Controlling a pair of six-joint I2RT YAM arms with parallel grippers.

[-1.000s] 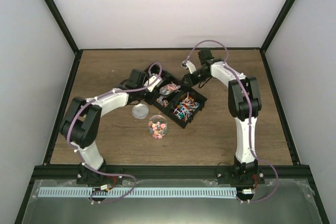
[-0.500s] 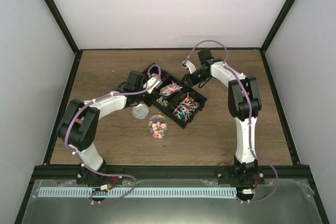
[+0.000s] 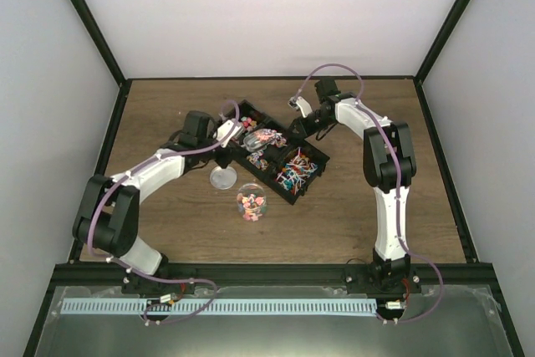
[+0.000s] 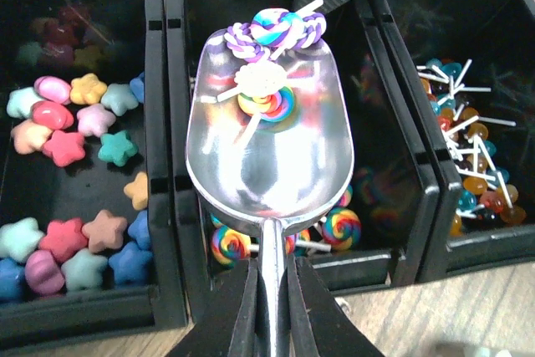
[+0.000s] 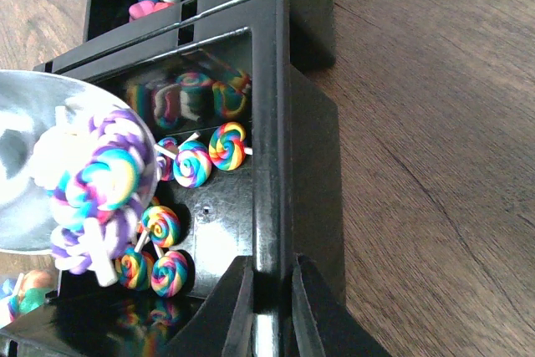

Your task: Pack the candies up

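My left gripper (image 4: 273, 267) is shut on the handle of a silver scoop (image 4: 267, 152), held over the middle compartment of the black tray (image 4: 172, 165). The scoop carries swirl lollipop candies (image 4: 269, 35). More swirl lollipops (image 5: 192, 162) lie in that compartment, star candies (image 4: 75, 123) in the left one, small lollipops (image 4: 468, 148) in the right one. My right gripper (image 5: 272, 267) is shut on the tray's wall (image 5: 272, 123). In the top view the scoop (image 3: 259, 138) is over the tray (image 3: 322, 159), with the left gripper (image 3: 227, 133) at its left and the right gripper (image 3: 299, 127) at the tray's far side.
A clear round jar (image 3: 251, 201) holding some candies stands on the wood table just in front of the tray. Its round lid (image 3: 222, 176) lies to the jar's upper left, under the left arm. Black frame posts bound the table.
My left arm has drawn back to the left, carrying the scoop with lollipops a little left over the tray. The right arm, tray, jar and lid have not moved.
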